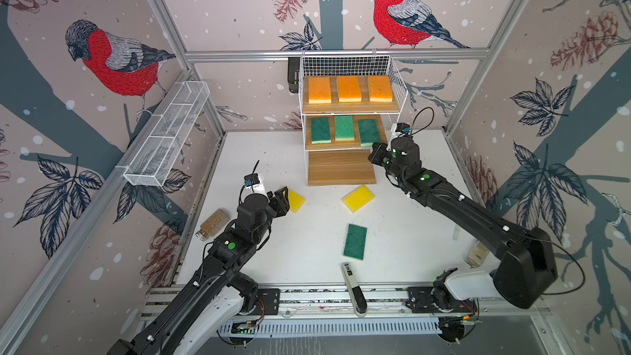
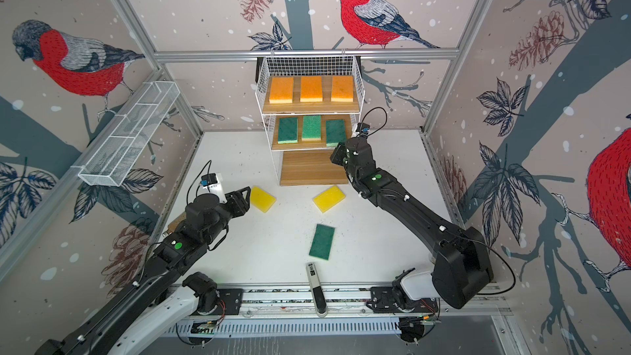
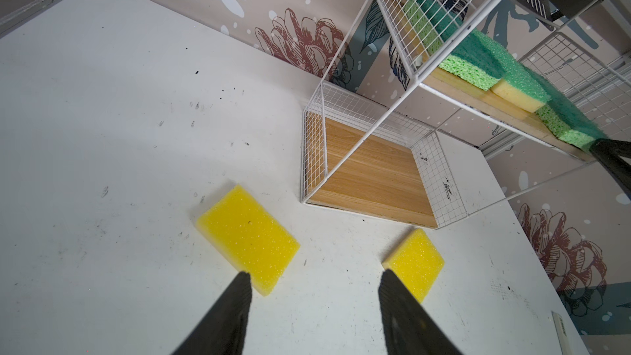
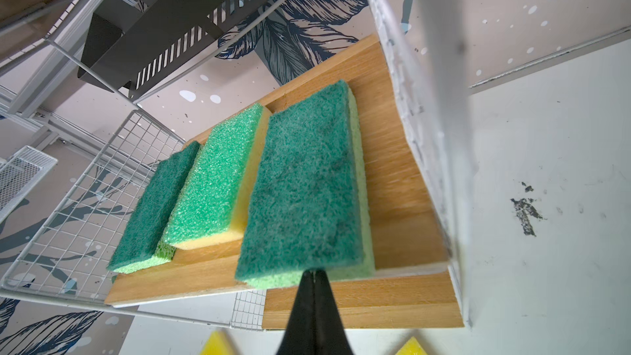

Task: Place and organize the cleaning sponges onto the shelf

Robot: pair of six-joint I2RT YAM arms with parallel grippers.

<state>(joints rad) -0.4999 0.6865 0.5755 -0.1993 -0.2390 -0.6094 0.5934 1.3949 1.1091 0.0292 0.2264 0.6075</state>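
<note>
Right fingers (image 4: 309,302): pressing shut together, tips touching the near edge of a skewed green sponge (image 4: 307,182) on the middle board of the shelf (image 1: 345,66), seemingly nudging it square with its two green neighbours.

Left fingers (image 3: 225,319): spreading apart, empty, hovering beside a yellow sponge (image 3: 247,239) in front of the shelf, likely lining up a grasp.

Second yellow sponge (image 3: 415,262) and fourth green sponge (image 1: 355,241): lying on the tabletop (image 1: 307,261) before the shelf.

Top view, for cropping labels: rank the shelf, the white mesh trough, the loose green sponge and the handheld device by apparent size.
1. shelf
2. white mesh trough
3. loose green sponge and handheld device: too close to rank; the device is longer, the sponge wider.
</note>
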